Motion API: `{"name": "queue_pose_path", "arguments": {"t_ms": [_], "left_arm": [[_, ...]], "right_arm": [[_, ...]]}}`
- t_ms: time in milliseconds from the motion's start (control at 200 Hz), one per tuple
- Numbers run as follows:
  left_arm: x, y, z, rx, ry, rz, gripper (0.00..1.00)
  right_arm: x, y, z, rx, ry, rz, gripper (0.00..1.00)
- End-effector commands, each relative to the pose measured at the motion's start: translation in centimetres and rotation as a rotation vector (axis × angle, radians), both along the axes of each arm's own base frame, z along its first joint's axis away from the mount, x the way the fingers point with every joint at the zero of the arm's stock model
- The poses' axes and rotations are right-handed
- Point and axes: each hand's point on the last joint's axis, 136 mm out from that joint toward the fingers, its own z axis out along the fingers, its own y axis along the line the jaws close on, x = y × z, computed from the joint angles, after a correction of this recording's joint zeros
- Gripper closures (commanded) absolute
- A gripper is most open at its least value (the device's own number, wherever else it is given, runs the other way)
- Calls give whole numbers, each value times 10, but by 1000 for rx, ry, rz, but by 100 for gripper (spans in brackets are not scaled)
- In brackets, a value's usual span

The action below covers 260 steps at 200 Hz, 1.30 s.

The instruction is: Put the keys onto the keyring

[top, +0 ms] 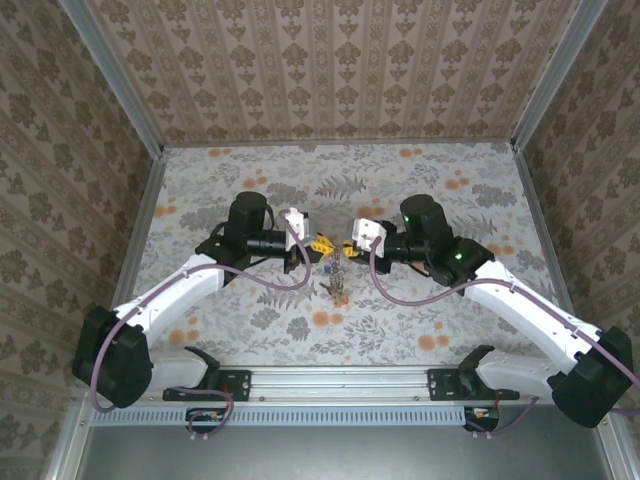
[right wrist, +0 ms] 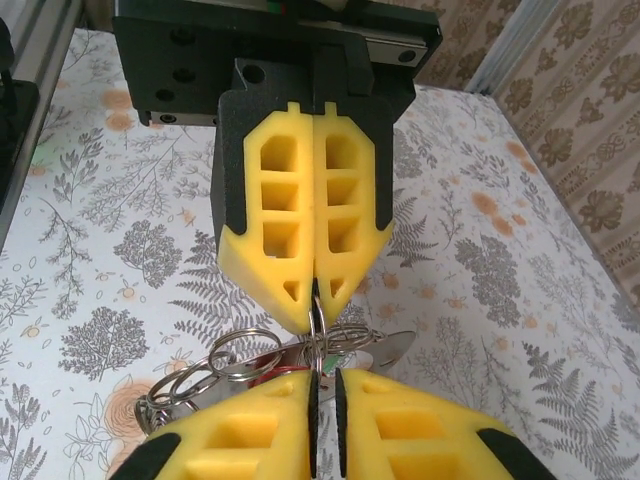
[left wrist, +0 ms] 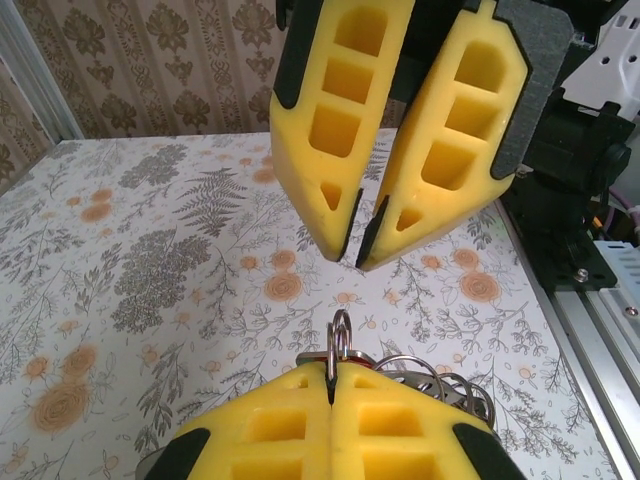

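- Between the pressed-together fingers of the left gripper (left wrist: 332,378) stands the keyring (left wrist: 340,330), a thin metal loop pinched edge-on with its top arc poking clear of the fingertips.
- Facing it tip to tip, the right gripper (left wrist: 357,258) hangs just beyond that arc. Its fingers are a narrow slit apart and, as far as the left wrist view shows, they touch nothing.
- From the right wrist, the right gripper (right wrist: 322,385) shows the same thin slit, and the loop runs from the left gripper (right wrist: 315,300) down toward it. Whether wire meets pad there is hard to judge.
- Below the pinch hangs a cluster of silver split rings (right wrist: 225,365) with the keys (right wrist: 385,348): a flat metal blade and a red plastic head can be made out.
- From above, both grippers meet near the table's middle, with the bundle dangling between them (top: 338,270).
- Open tabletop (top: 250,190) lies on every side, well apart from the walls (top: 330,70) and the aluminium rail (top: 340,378) at the near edge.
- Fingers are yellow, ribbed with hollow cells and faced with dark pads. The table wears a matte fern-and-flower print, and the walls a damask pattern.
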Motion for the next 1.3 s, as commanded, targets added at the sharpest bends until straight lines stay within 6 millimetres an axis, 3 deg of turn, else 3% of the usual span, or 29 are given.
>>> {"name": "queue_pose_path", "arguments": {"t_ms": [0,130,235,470,605,790,975,1100,1295], "left_arm": [[-6,-2,34,-79,-104,-54,100],[-7,-2,35,-82,-109,-57,100],[-7,-2,35,-81,-109,-56,100],[-6,-3,37,-87,-121,-50,100],[-7,-4,38,-92,-124,-50,100],[-5,-9,40,-113,-133,-36,100],[-8,-15,36,-115,-124,-44,100],[-7,-16,33,-113,-116,-35,100],[-8,-16,32,-112,-106,-37,100]], "right_arm": [[-3,5,1,-7,13,30,80],[3,5,-3,-18,22,2,75],[2,6,-6,-23,40,14,84],[0,11,-13,-22,86,26,86],[2,13,-18,-29,110,20,100],[2,17,-27,-37,141,27,100],[-6,24,-16,33,124,64,90],[-7,17,-7,66,78,41,77],[-15,4,-6,78,50,18,74]]}}
